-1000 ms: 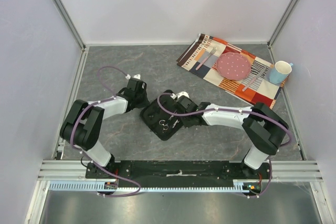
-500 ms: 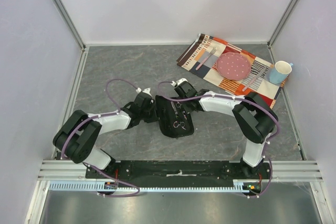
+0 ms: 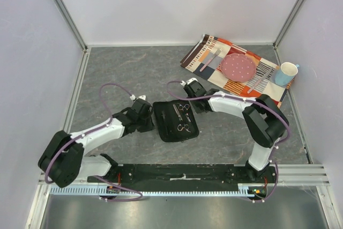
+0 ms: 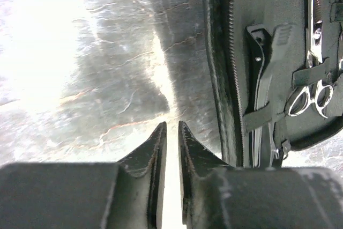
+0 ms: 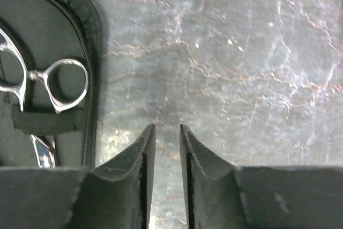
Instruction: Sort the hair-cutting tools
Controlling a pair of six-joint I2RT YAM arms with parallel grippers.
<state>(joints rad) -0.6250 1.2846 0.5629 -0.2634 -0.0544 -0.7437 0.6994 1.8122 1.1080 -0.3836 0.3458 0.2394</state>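
- The black zip case [image 3: 165,127] lies open in the centre of the top view on the grey surface [image 3: 120,71]. The hair-cutting tools sit inside it, toward its right side.
- Two silver scissors are tucked under elastic straps, one [image 3: 184,109] near the case's upper right corner and the other [image 3: 184,128] just below it. A black hair clip [image 4: 256,79] sits under a strap nearer the zip edge; I cannot make out a second.
- The left pincer [image 4: 171,132] is just beside the case's left edge, closed to a thin slit and holding nothing.
- The right pincer [image 5: 166,132] is just beside the upper right corner, likewise nearly closed and empty.
- Judging by this, stowing looks about finished. The next move is probably a check of the straps or folding the case shut, which calls for spreading the fingers to catch the thin zip rim.
- Both arms crowd the case, so they could clash.
- The patterned placemat [image 3: 194,57], pink plate [image 3: 238,67] and blue cup [image 3: 286,73] sit upper right, well apart.
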